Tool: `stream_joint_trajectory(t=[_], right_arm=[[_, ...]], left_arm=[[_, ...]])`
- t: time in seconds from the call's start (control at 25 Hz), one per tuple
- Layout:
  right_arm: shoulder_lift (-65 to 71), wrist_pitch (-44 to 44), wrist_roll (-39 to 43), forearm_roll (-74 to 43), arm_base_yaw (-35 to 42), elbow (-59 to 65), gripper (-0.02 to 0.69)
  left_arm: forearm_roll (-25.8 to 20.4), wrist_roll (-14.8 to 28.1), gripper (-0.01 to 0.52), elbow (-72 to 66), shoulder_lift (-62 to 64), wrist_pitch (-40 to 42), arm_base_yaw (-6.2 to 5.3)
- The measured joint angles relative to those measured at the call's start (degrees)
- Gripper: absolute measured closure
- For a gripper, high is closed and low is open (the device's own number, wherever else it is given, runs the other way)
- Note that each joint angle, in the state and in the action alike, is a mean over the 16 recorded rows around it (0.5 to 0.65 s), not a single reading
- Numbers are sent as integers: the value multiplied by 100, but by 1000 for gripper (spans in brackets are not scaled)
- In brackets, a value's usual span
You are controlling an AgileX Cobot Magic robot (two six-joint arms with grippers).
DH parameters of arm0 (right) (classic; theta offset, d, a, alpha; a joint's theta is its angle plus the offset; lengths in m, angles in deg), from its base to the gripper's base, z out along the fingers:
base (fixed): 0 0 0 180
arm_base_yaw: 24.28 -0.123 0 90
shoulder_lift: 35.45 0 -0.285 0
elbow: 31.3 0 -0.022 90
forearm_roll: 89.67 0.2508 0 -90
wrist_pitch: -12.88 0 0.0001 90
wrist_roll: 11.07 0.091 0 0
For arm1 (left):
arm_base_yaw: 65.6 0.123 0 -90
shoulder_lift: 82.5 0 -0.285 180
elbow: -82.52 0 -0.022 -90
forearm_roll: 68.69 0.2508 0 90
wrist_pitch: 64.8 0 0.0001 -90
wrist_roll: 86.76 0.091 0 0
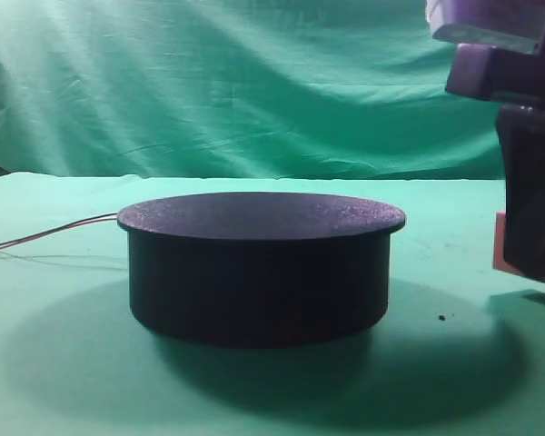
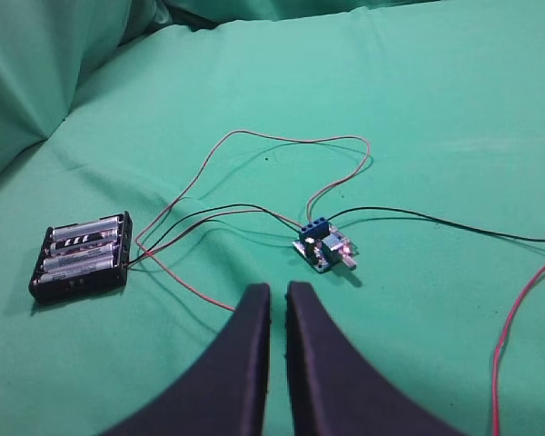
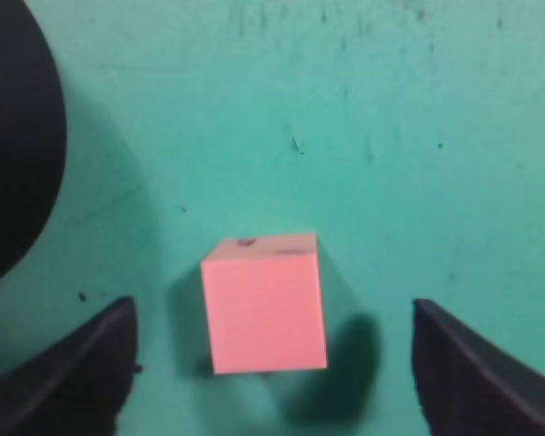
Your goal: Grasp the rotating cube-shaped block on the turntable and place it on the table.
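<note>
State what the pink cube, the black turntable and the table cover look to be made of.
Cube: matte, plain pink faces, probably foam or plastic. Turntable: black, dull, faintly speckled top, likely plastic. Table cover: green cloth, judging by its folds and creases.

Matt salmon-pink cube-shaped block [image 3: 264, 304] between the fingers [image 3: 68, 372]; table [image 3: 391, 136] of speckled green cloth; matt black turntable [image 1: 259, 268].

The right pincer [image 3: 272, 363] points straight down, its two dark fingers [image 3: 68, 372] spread wide apart at the lower corners of the right wrist view, touching nothing. In the exterior high view the right arm [image 1: 527, 136] hangs at the right edge, low over the tabletop [image 1: 64, 363]. The left pincer [image 2: 277, 300] has its fingers nearly together, only a thin slit between them, gripping nothing.
</note>
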Motion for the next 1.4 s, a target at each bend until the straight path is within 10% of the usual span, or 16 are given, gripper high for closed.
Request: stream_joint_trajectory(t=[0.6,1.4], right_arm=[[-2715,812,345,-278,0,150,649],[-4042,-631,-1530,299,379,1161,630]], left_arm=[[0,0,514,0,0,0,0],[0,0,514,0,0,0,0]])
